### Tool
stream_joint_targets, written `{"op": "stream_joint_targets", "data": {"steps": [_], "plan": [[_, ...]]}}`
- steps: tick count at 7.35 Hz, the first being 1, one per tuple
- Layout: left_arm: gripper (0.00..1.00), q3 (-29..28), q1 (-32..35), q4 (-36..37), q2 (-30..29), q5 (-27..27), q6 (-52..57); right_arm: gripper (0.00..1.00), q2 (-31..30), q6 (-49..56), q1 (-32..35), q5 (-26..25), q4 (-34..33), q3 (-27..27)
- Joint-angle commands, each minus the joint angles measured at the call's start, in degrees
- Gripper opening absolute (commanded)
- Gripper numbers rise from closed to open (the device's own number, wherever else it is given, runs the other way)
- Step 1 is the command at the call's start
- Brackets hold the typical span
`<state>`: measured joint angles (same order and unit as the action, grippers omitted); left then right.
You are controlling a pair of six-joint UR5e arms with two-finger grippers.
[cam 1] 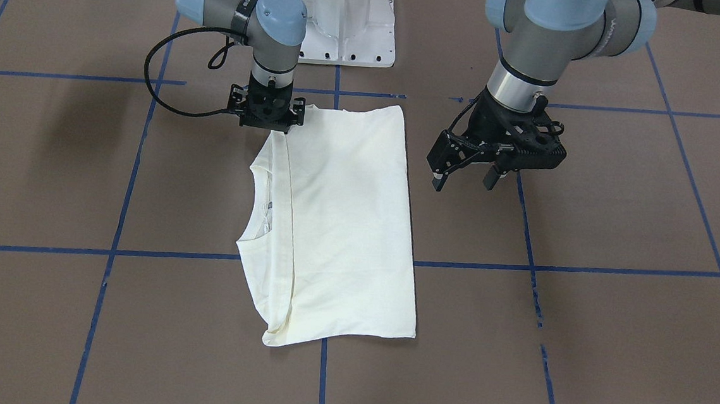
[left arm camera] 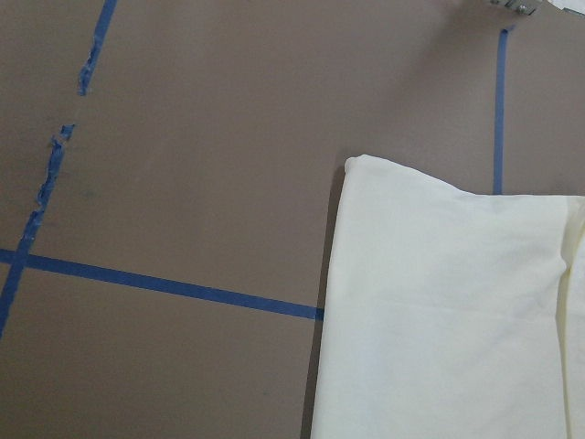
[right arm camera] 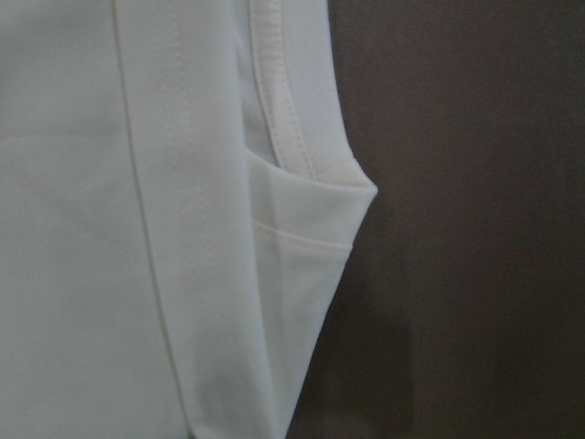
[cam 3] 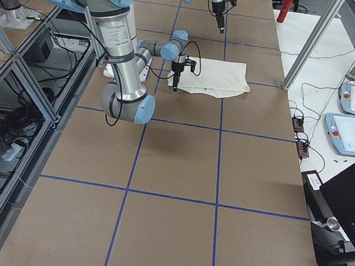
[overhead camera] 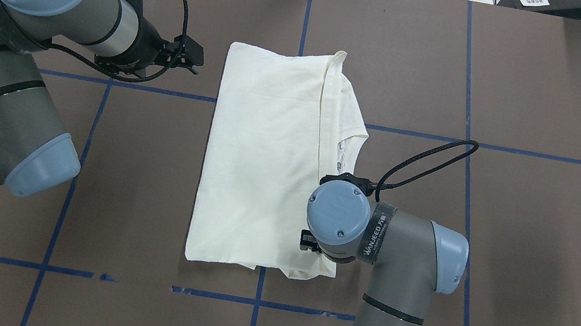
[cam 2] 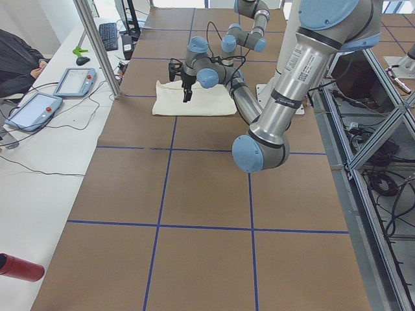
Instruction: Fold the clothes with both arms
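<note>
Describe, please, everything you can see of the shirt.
The shirt is cream, seemingly soft knit. It lies flat on the brown table, folded into a long rectangle, plain side up; no print shows but a small label inside the neckline. The collar band and a stitched seam run along its edge on the robot's right. It covers a crossing of blue tape lines. The right gripper stands at its corner nearest the robot; whether it grips cloth cannot be told. The open left gripper hangs beside it, apart.
</note>
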<state>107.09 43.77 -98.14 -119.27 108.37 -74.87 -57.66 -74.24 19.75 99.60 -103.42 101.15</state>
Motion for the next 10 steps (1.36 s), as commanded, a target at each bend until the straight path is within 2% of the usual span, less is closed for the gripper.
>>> {"op": "stream_joint_targets", "data": {"steps": [1, 4, 6, 7, 10], "plan": [[1.00, -0.13, 0.00, -0.12, -0.09, 0.00, -0.19, 1.00, -0.09, 1.72, 1.16, -0.02, -2.56, 0.37], [1.00, -0.21, -0.26, -0.12, -0.09, 0.00, -0.28, 1.00, -2.72, 4.44, 3.62, -0.46, -3.72, 0.89], [1.00, -0.21, -0.27, -0.12, 0.00, 0.09, -0.02, 1.00, -2.73, 5.16, 4.77, 0.06, -3.98, 3.43], [1.00, -0.21, -0.27, -0.12, 0.00, 0.00, 0.07, 1.00, -2.03, 5.16, 4.68, 0.16, -3.72, 4.58], [1.00, -0.30, -0.27, -0.21, 0.09, 0.00, 0.16, 1.00, 2.62, 7.61, 4.51, -0.11, -1.97, 3.62]]}}
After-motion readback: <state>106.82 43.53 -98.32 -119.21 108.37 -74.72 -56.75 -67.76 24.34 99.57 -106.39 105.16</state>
